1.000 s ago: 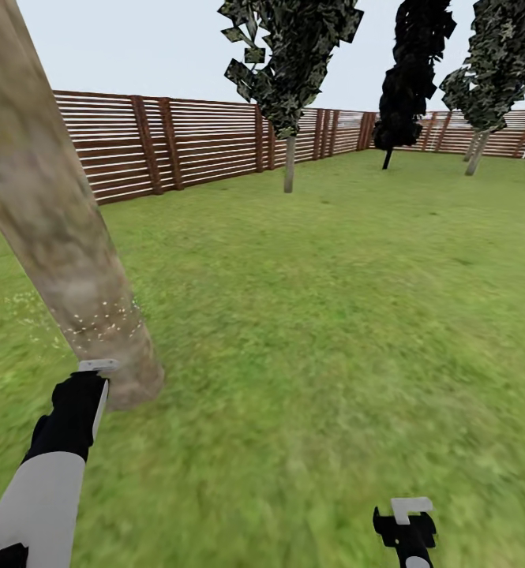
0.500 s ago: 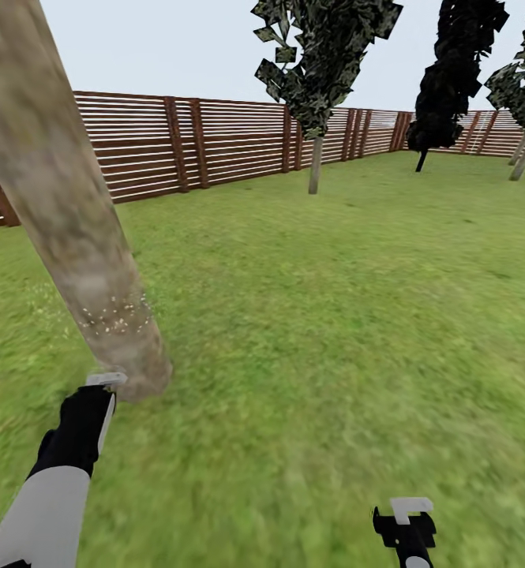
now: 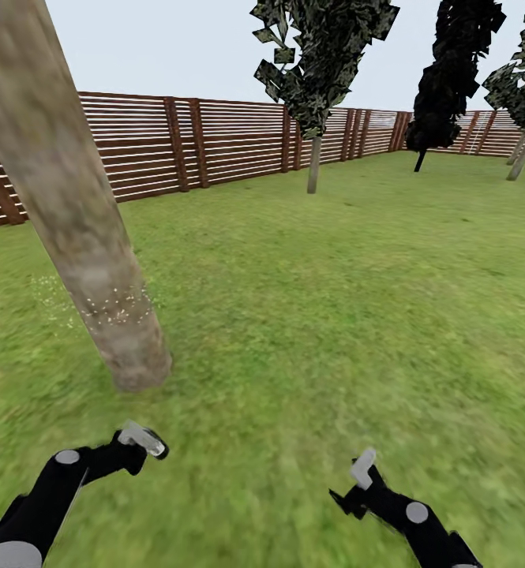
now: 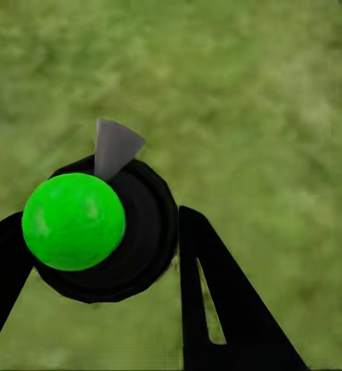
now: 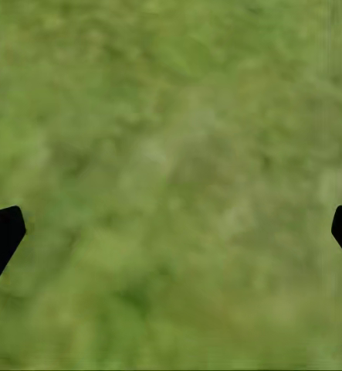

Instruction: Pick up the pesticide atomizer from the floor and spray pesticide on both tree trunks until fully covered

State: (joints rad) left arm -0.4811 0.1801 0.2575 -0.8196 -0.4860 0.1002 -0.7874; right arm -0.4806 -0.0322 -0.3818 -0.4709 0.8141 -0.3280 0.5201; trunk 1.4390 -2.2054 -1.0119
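Observation:
In the left wrist view my left gripper [image 4: 101, 226] is shut on the pesticide atomizer [image 4: 124, 232], a round black body with a bright green ball and a grey nozzle, above the grass. The head view places that gripper [image 3: 129, 451] and the atomizer [image 3: 144, 439] low, a short way in front of the near tree trunk [image 3: 73, 213], which leans across the left and carries a band of pale specks near its base. A second tree [image 3: 314, 162] stands far off by the fence. My right gripper [image 3: 362, 476] hangs open over the grass, fingers [image 5: 2, 232] wide apart and holding nothing.
A brown slatted fence [image 3: 215, 142] rings the lawn [image 3: 349, 300]. A narrow black tree [image 3: 451, 79] and another leafy tree [image 3: 524, 154] stand at the far right. Open grass stretches ahead and to the right.
My left arm has pulled back and down from the trunk's base with the atomizer. The right arm has turned inward. The view swung a little earlier on.

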